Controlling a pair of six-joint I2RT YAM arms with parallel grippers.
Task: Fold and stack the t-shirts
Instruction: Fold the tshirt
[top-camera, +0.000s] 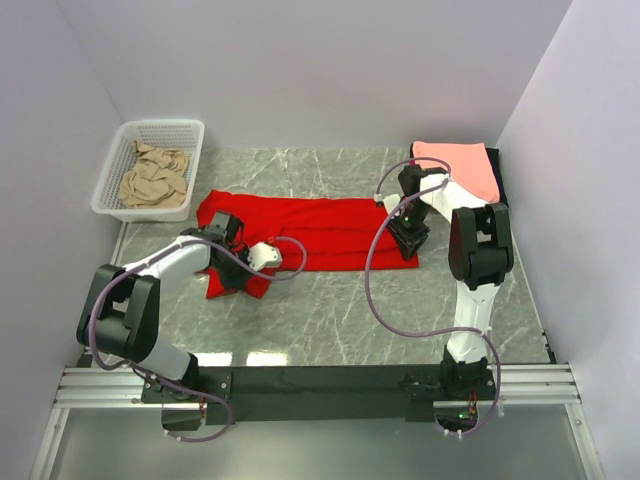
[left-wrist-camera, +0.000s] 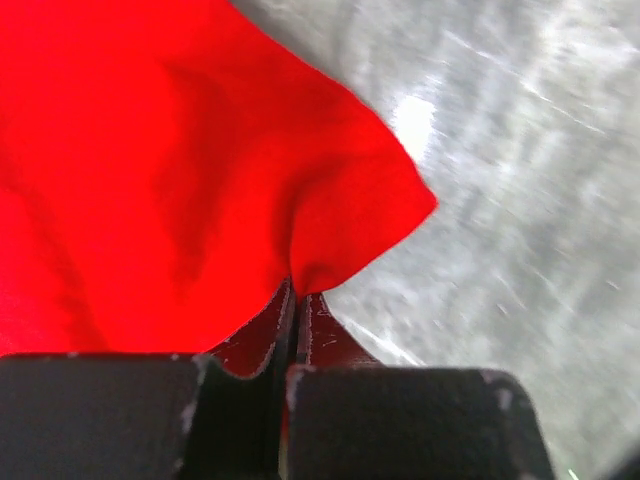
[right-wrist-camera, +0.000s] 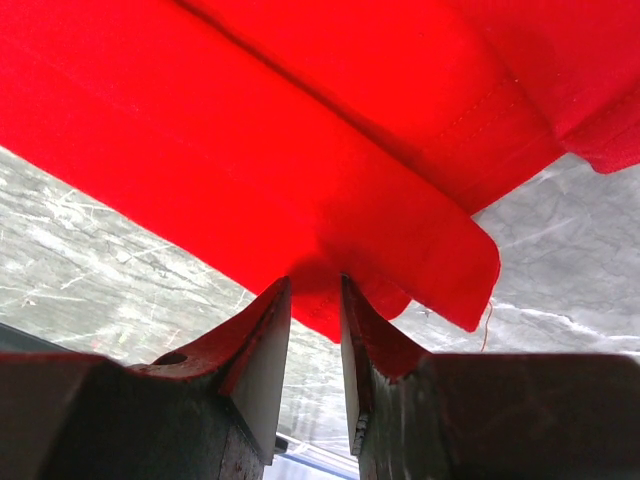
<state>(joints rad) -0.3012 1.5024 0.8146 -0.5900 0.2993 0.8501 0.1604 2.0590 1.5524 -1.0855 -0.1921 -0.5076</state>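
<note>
Once both near corners of the red shirt (top-camera: 320, 225) are gripped, the fold is best made as one matched lift. The shirt lies spread lengthwise across the middle of the table (top-camera: 330, 320), with its left end bunched beside the left arm. The left gripper (left-wrist-camera: 296, 290) is closed tight, its fingers meeting on a peak of red cloth at the near left corner. The right gripper (right-wrist-camera: 315, 290) is set at the near right hem. Its fingers stand narrow and the hem is puckered into the slit between them, but they are still part open and no pinch is held yet.

Both corners should probably be raised together and only high enough for the near edge to clear the table. They would then be carried level toward the far edge, with the cloth between them kept lightly taut so that no sag is dragged into a crease. The right pinch is still to be made, and after that a sharp pull is to be avoided or the hem may be lost. At the left, more than one layer may have been caught in the bunch, and this should be checked as the cloth rises. Release is best left until edge has been laid on edge.

A folded pink shirt (top-camera: 455, 165) lies on a black shirt (top-camera: 497, 175) at the far right corner, where the stack is likely meant to grow. A tan shirt (top-camera: 155, 178) is left crumpled in the basket (top-camera: 110, 185).
</note>
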